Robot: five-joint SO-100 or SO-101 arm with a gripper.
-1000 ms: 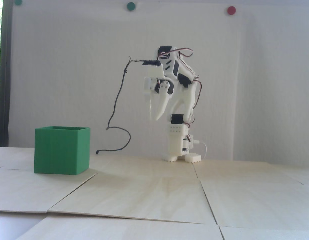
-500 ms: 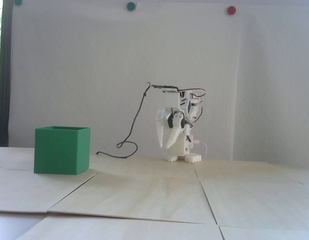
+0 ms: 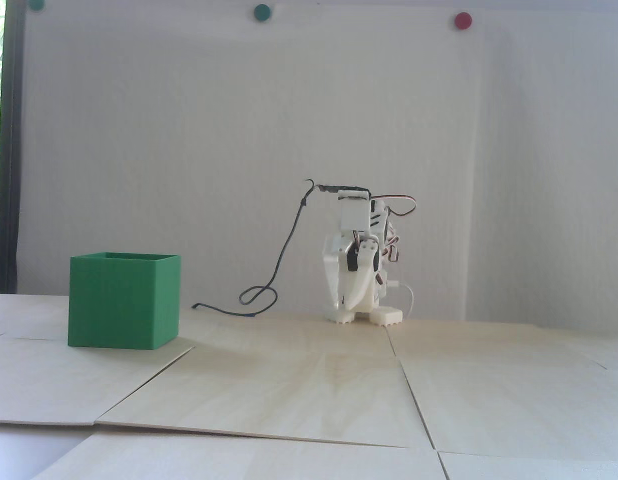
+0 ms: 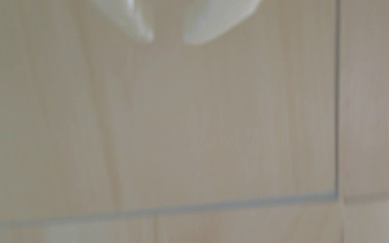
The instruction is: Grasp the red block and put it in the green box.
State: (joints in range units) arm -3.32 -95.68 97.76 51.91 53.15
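The green box (image 3: 123, 302) stands on the wooden table at the left of the fixed view, its top open and its inside hidden from this low angle. The red block is out of view in both views. The white arm is folded low over its base (image 3: 361, 312), well to the right of the box. My gripper (image 3: 340, 304) points down just above the table, close in front of the base. In the wrist view my gripper (image 4: 168, 41) shows two white fingertips with a narrow gap and only bare wood between them.
A black cable (image 3: 268, 295) loops from the wrist camera down onto the table between box and arm. Seams between plywood panels (image 3: 411, 395) cross the tabletop. Small round dots, green (image 3: 261, 12) and red (image 3: 462, 20), are stuck on the white wall behind.
The arm has folded down and to the right onto its base. The gripper dropped from mid-height to just above the table, and its fingers came closer together.
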